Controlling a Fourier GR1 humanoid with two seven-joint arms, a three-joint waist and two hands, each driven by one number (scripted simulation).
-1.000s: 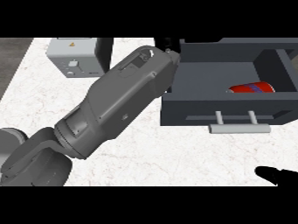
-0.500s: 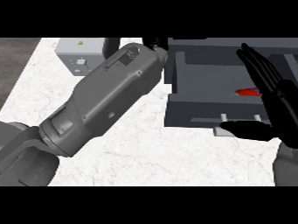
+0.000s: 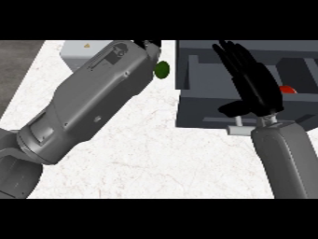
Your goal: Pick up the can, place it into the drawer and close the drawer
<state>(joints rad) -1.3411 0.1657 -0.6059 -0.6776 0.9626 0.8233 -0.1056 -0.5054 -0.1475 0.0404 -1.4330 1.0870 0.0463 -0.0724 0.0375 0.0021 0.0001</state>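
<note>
Counter (image 3: 154, 158): white, faint grey marbling, under both forearms.
Drawer (image 3: 203, 105): dark slate grey throughout, behind the right hand.
Drawer handle (image 3: 240, 131): pale grey, just below the right hand's thumb.
Can (image 3: 288, 89): red, a small patch visible to the right of the right hand's palm.
Right hand (image 3: 254, 86): black; forearm below it mid grey.
Left hand (image 3: 148, 45): black, only a small part showing beyond the grey forearm.
Round object (image 3: 162, 69): dark green, just right of the left wrist.
Box (image 3: 86, 52): light grey with a small yellow mark, left of the left hand.
Floor (image 3: 10, 70): dull brownish grey, far left of the left forearm.
</note>
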